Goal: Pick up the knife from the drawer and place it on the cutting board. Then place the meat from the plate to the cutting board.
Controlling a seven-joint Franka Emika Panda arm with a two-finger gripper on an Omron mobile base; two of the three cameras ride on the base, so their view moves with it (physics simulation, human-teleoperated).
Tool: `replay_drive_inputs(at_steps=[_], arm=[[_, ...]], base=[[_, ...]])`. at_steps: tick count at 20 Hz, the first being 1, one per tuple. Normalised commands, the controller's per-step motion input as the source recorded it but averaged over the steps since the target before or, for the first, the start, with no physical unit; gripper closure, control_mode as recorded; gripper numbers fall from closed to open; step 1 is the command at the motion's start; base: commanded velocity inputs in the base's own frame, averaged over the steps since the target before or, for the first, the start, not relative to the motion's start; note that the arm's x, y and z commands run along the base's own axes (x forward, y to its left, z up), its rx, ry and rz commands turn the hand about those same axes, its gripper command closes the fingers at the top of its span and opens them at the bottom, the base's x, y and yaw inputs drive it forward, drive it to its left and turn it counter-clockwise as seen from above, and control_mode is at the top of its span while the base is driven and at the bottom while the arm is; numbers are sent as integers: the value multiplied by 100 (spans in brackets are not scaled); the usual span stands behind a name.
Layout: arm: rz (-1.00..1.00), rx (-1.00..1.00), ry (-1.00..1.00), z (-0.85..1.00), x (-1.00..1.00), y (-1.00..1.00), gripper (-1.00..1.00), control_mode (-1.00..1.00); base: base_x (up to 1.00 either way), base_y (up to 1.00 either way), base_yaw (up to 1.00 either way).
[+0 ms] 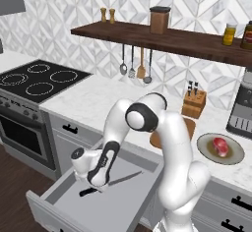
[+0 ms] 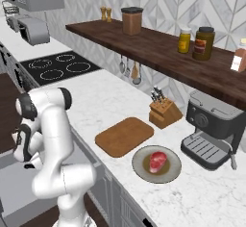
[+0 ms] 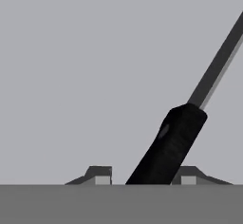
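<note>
Reaching down into the open drawer (image 1: pixel 74 199), the robot's gripper (image 1: pixel 92 187) straddles the black handle of the knife (image 1: pixel 115 181), which lies on the drawer floor near the middle with its blade angled toward the drawer's back right corner. In the hand view the fingertips (image 3: pixel 100 175) flank the handle with a gap on one side, so a firm grip cannot be confirmed. A clean pick likely means squeezing squarely, then lifting level toward the cutting board (image 2: pixel 124 136) on the counter.
</note>
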Motion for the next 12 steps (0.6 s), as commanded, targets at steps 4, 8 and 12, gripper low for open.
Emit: replay_drive_inputs(at_steps=[4, 8, 12], arm=[[0, 0, -24, 20, -69, 1, 100, -100], [-1, 4, -4, 58, -55, 1, 100, -100], [-3, 0, 1, 91, -73, 28, 100, -100]], base=[[0, 0, 0], [0, 0, 0], [0, 0, 0]])
